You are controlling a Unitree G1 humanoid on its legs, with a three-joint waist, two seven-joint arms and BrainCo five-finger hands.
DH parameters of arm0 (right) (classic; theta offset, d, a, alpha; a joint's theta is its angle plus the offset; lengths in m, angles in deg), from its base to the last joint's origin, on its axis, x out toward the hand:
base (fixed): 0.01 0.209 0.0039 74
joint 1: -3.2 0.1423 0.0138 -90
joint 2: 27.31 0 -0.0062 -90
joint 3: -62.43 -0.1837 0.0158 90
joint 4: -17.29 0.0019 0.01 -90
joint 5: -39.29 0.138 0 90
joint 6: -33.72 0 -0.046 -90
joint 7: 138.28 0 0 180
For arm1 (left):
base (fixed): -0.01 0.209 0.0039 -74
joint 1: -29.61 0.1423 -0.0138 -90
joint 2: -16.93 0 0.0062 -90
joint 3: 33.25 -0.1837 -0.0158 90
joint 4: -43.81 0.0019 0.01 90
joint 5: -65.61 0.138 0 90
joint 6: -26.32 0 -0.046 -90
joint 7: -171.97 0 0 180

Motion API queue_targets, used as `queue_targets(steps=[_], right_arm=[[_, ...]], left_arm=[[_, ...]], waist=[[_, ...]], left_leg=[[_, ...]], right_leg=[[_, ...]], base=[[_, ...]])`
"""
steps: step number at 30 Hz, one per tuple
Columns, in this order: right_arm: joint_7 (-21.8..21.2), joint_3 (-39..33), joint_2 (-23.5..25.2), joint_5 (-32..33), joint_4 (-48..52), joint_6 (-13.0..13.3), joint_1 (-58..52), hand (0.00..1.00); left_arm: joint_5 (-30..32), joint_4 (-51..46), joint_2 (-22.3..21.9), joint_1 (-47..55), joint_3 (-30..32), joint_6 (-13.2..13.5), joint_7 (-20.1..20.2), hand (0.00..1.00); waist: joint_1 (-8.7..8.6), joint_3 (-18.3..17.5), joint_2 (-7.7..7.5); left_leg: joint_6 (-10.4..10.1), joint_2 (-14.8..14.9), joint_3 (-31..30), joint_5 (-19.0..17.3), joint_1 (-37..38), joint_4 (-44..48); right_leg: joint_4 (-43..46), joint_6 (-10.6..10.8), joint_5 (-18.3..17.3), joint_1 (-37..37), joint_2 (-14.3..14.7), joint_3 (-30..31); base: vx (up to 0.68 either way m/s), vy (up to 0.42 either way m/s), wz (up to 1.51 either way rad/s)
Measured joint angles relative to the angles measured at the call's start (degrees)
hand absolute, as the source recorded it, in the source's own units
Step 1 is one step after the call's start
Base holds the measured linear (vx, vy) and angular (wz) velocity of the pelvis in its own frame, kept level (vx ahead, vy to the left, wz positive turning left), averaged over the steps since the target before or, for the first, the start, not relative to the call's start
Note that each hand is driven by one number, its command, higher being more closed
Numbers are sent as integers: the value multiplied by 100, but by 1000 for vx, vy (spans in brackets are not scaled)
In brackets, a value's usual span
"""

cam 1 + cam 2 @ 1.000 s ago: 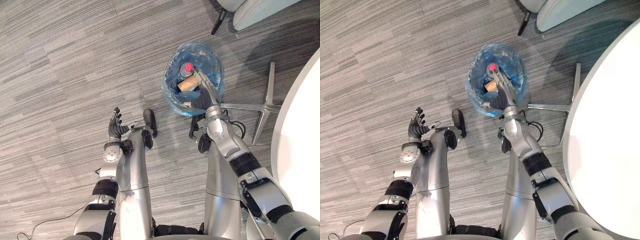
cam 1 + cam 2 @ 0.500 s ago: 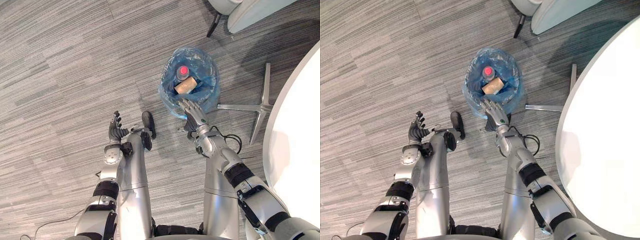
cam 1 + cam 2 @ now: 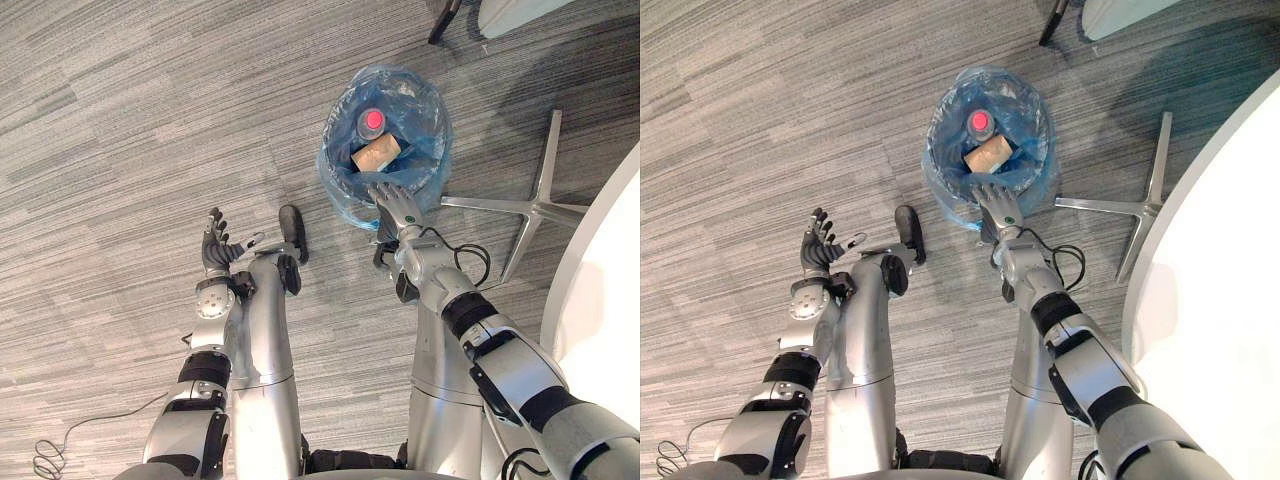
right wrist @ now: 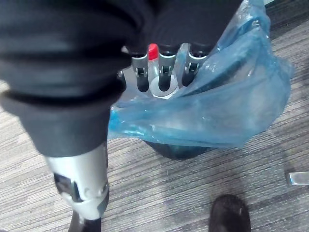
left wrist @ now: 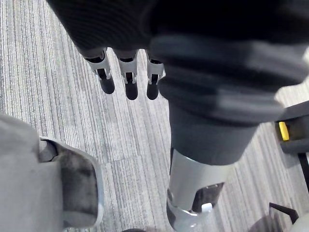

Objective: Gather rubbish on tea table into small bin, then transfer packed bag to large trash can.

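My right hand hovers at the near rim of the small bin, fingers straight, holding nothing. The folded edge of the blue bag lies just ahead of my fingertips. The bin stands upright, mouth up; inside, a bottle points its red cap upward at the far side, and a brown tube lies slantwise nearer me. My left hand — open, empty — is well apart from the bin, so I judge the right should take the bag.
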Motion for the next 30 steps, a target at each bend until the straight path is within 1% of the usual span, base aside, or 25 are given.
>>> queue_targets(steps=[1, 6, 11, 13, 23, 27, 30], right_arm=[[8, -20, 19, 1, -12, -58, 18, 100], [105, -210, 65, 6, -173, -172, 140, 100], [132, -344, 77, 32, -167, -172, 307, 100], [151, -398, 73, 154, -156, -166, 305, 100], [151, -406, 65, 401, -92, -159, 163, 100], [193, -436, 60, 487, 255, -154, 45, 100], [239, -433, 68, 629, 422, -144, 2, 100]], left_arm=[[-72, -30, 4, 0, -1, 11, 0, 0], [-153, -122, -8, 0, -39, 8, 2, 0], [-152, -138, -23, 0, -41, 0, 1, 0], [-150, -142, -27, 0, -42, -2, 0, 0], [-132, -120, -91, 0, -44, -52, -1, 0], [-86, -112, -138, 0, -40, -67, -4, 0], [-83, -109, -153, 0, -40, -154, -4, 0]], waist=[[1, 0, 1], [-2, -1, 2], [11, -2, 3], [12, -2, 4], [13, -13, 22], [18, -18, 20], [18, -18, 20]], left_leg=[[-2, -6, -13, 0, -35, -10], [-45, -77, -56, 32, -98, -51], [-35, -80, -56, 67, -96, -68], [-37, -82, -56, 69, -91, -67], [-24, -70, -55, 52, 122, -81], [-57, -70, -49, 46, 219, -139], [-31, -56, -52, 64, 303, -142]], right_leg=[[0, -1, -1, -31, -3, -12], [45, -47, -28, -107, -57, -44], [45, -54, -39, -108, -61, -52], [45, -53, -39, -105, -61, -49], [21, -53, -39, 98, -42, -44], [-22, -54, -39, 188, -31, -42], [-49, -55, -38, 277, -6, -39]], base=[[-40, 8, 6], [-22, 6, 8], [-1, 3, 2], [0, 0, 0], [-6, 3, 0], [-25, 7, 0], [-9, 4, -4]])
